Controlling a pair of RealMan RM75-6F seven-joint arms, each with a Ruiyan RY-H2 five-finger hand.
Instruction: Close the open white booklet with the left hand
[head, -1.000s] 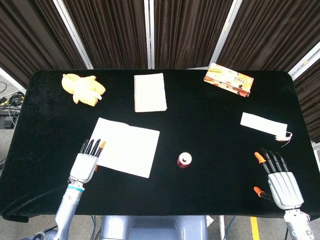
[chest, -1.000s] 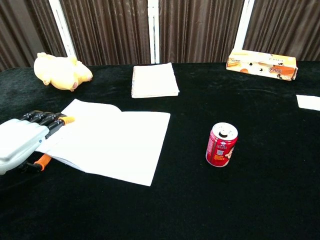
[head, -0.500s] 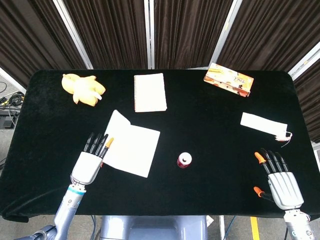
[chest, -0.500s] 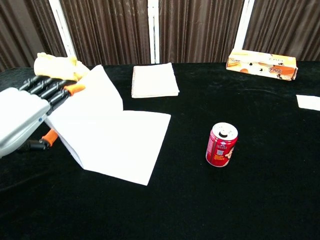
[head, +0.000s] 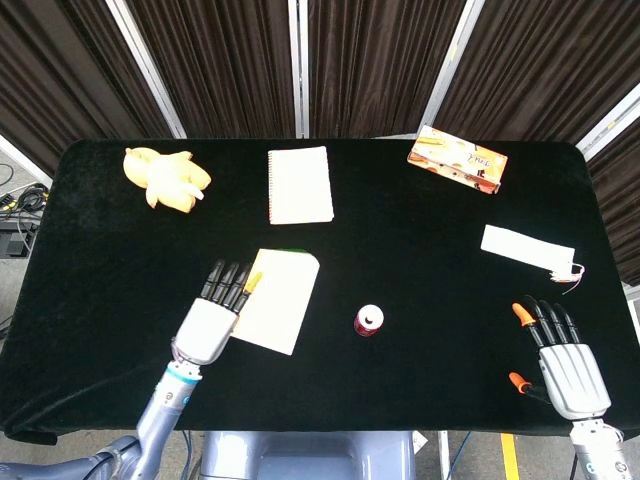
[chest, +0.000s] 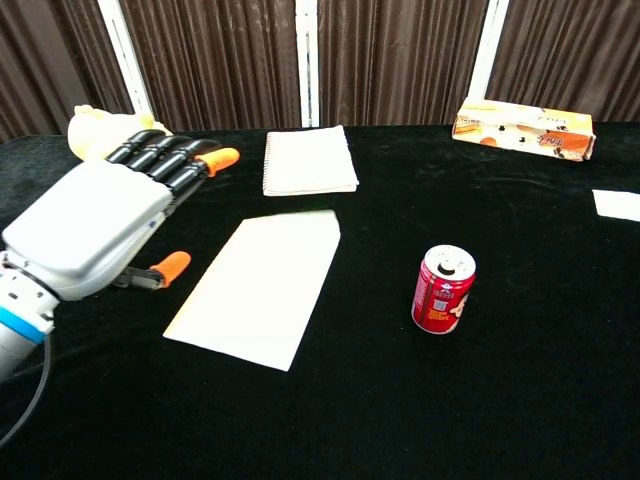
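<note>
Closed booklet (head: 277, 300) lies flat at three o'clock of the left hand (head: 212, 322), fingers outstretched, empty.

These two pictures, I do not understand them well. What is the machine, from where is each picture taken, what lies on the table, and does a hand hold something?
This is a robot with two arms, each ending in a mechanical hand. Both cameras sit on the robot: the head view looks down on the black table, the chest view looks across it from low down.

The left hand hovers with straight fingers beside the white booklet, which lies folded shut. The right hand is at the table's near right edge, fingers apart. Neither hand holds anything.

Also on the table: a red can standing upright, a spiral notepad, a yellow plush toy, an orange box and a white packet.
</note>
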